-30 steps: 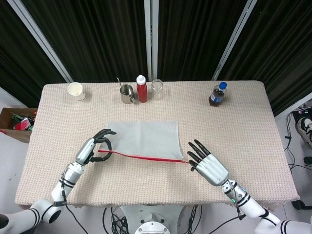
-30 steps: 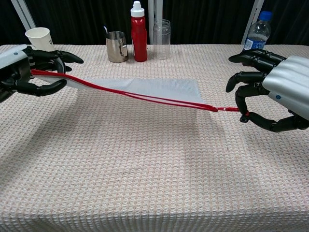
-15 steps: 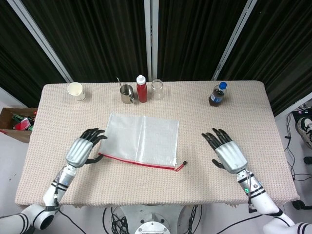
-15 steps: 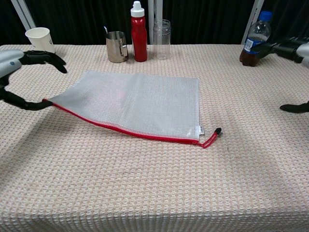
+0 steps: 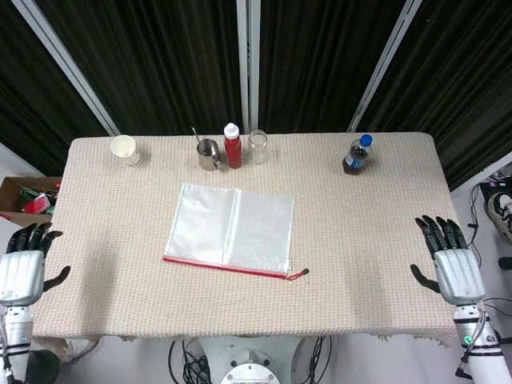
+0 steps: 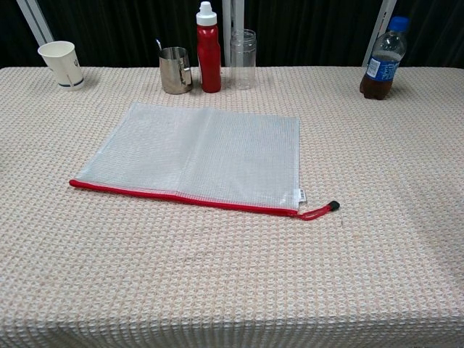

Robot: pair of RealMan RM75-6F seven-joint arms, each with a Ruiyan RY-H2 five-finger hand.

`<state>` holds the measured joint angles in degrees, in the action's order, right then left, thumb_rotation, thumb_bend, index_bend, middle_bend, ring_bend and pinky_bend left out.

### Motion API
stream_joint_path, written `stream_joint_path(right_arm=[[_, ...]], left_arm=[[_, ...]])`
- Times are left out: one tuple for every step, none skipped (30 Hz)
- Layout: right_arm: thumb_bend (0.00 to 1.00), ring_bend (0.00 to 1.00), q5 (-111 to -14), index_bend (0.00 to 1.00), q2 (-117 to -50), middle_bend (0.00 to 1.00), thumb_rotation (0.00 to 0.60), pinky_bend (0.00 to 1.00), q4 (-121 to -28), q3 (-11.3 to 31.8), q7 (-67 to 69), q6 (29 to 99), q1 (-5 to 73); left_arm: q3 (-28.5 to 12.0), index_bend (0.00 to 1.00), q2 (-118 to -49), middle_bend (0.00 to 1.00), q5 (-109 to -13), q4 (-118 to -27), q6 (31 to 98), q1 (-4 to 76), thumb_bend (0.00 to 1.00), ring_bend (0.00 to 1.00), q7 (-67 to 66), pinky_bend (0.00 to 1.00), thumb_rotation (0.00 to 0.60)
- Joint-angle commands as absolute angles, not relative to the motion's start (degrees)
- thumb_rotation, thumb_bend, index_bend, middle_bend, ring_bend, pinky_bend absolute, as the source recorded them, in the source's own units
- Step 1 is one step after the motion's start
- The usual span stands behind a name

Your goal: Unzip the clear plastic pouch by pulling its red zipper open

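Pulling both hands clear off the table, left (image 5: 22,270) and right (image 5: 452,260) spread empty, we leave the pouch (image 5: 232,230) flat, zipper (image 5: 228,266) seemingly open.

A red zipper (image 6: 181,197) is edging the clear gridded pouch (image 6: 199,154), lying on beige waffle-textured tablecloth (image 6: 232,283) beside a red bottle (image 6: 209,48)
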<state>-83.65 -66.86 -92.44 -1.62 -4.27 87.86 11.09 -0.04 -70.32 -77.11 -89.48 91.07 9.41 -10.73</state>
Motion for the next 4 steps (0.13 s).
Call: stream_joint_path(right_arm=[[0.2, 0.0, -84.49, 0.0, -66.62, 0.04, 0.6, 0.0, -91.47, -2.45, -2.54, 89.24, 9.03], [0.2, 0.0, -84.78, 0.0, -66.62, 0.04, 0.6, 0.0, -91.36, -2.47, -2.46, 89.41, 8.77], [0.2, 0.0, -85.02, 0.0, -66.58, 0.04, 0.6, 0.0, -91.31, -2.5, -2.48, 89.39, 8.59], [0.2, 0.0, -85.34, 0.0, -66.52, 0.04, 0.6, 0.0, -91.33, -2.43, -2.47, 89.34, 8.46]], left_arm=[[2.11, 0.25, -69.72, 0.15, -79.5, -91.61, 94.89, 5.78, 0.14, 0.11, -10.86, 0.14, 0.6], [2.6, 0.25, -69.74, 0.15, -80.09, -91.84, 95.27, 5.22, 0.14, 0.11, -11.25, 0.14, 0.6], [3.03, 0.25, -69.76, 0.15, -80.68, -92.09, 95.51, 4.76, 0.14, 0.11, -11.61, 0.14, 0.6], [3.53, 0.25, -69.76, 0.15, -81.4, -92.43, 95.6, 4.28, 0.14, 0.11, -11.78, 0.14, 0.6]])
